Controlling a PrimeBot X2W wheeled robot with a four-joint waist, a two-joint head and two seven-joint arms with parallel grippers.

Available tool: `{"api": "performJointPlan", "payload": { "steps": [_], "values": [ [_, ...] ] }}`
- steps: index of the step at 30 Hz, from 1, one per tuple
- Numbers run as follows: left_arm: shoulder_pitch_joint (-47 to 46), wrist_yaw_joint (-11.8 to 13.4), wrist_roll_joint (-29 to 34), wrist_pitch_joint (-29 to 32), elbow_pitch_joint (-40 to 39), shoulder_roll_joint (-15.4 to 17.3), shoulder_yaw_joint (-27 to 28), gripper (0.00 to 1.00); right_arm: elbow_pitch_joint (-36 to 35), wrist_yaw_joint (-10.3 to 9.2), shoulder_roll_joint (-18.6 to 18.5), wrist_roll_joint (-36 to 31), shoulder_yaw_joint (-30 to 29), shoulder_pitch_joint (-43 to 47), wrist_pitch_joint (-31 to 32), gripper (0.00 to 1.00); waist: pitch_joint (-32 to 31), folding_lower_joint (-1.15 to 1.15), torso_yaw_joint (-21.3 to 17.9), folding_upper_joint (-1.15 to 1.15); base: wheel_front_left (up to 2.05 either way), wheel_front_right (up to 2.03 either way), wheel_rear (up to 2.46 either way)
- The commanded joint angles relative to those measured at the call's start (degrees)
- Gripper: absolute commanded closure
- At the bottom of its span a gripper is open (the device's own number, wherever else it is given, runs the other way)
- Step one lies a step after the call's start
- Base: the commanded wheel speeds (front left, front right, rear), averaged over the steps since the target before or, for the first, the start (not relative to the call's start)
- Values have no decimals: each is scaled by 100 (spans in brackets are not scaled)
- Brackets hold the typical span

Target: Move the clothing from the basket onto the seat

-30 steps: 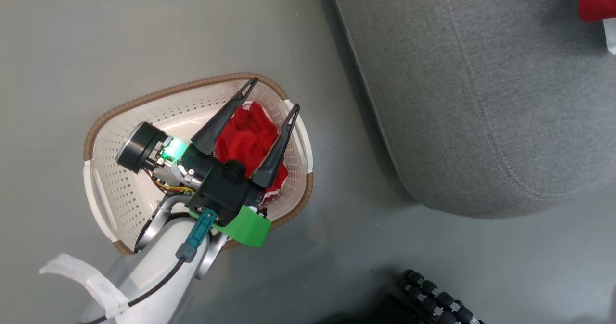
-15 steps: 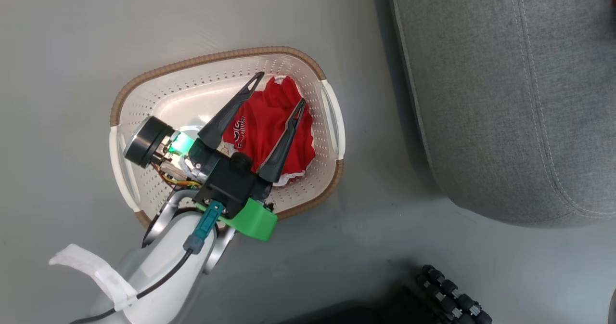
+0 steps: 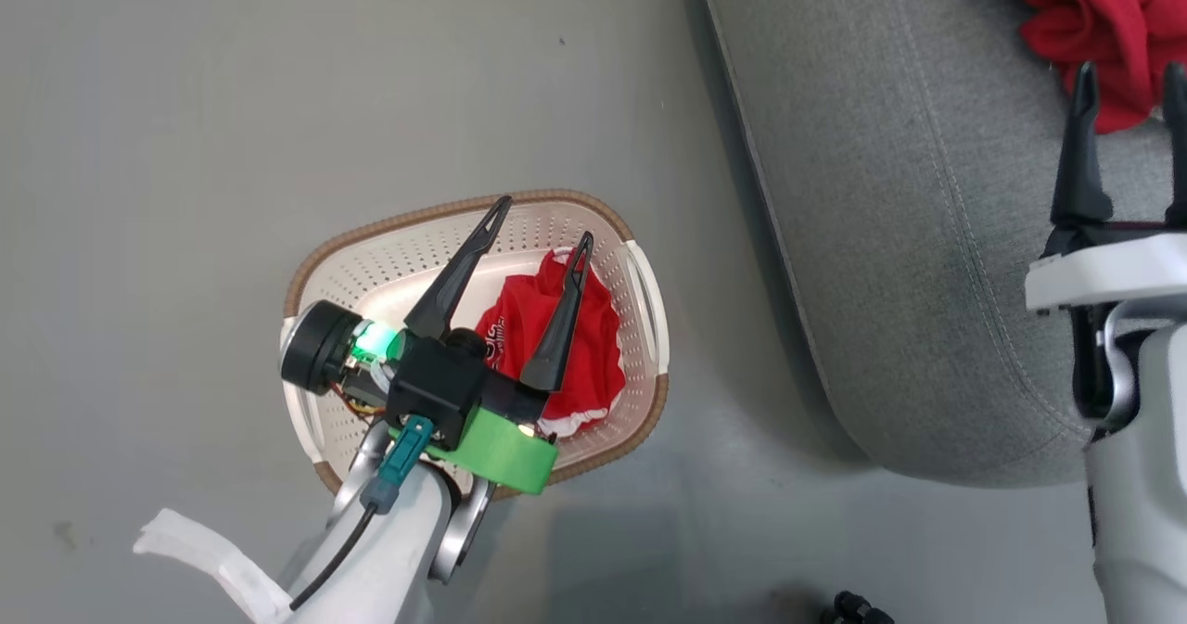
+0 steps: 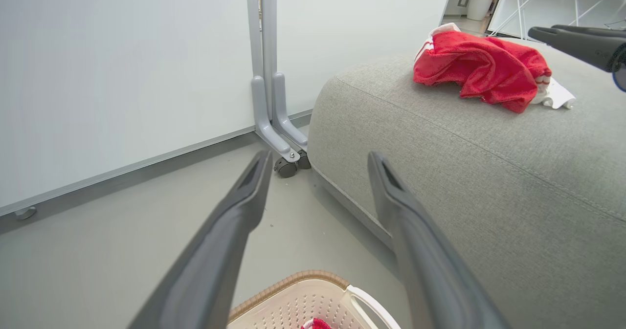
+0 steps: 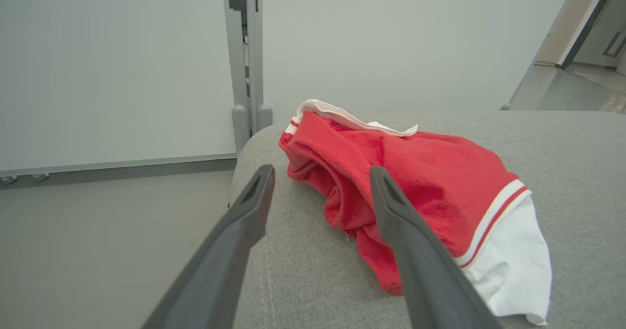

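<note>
L claw (image 3: 545,218) apart, above red garment (image 3: 598,364) in basket (image 3: 371,262); R claw (image 3: 1131,72) apart, by 2nd garment (image 3: 1085,3) on seat (image 3: 909,235).

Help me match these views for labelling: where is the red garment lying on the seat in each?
Head view: the garment lies in the top right corner.
Left wrist view: the garment sits upper right.
Right wrist view: the garment is at centre.
Shared landmark: the grey seat beneath it.

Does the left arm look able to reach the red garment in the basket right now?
Probably yes: the left gripper hangs open above the red garment in the basket, and nothing lies between them.
</note>
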Motion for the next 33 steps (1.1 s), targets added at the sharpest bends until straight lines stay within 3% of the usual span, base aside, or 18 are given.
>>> {"api": "performJointPlan", "payload": {
  "steps": [1,14,20,33],
  "values": [
    [184,-14,-52,-1,25,-46,68,0,-66,-8,33,68,23,202,-18,0,-712,0,258,0,0,0,0],
    [1382,231,-67,-1,-123,-489,1101,0,-727,-8,461,345,1158,1445,-19,0,-2086,0,876,0,0,0,0],
    [2034,320,57,2,-518,-538,1490,0,-1071,-8,430,568,1697,1970,-18,0,-2636,0,969,0,0,0,0],
    [3128,430,-78,2,-1006,-565,1946,0,-1221,-8,362,513,1838,3030,-18,0,-3202,0,971,0,0,0,0]
  ]
}}
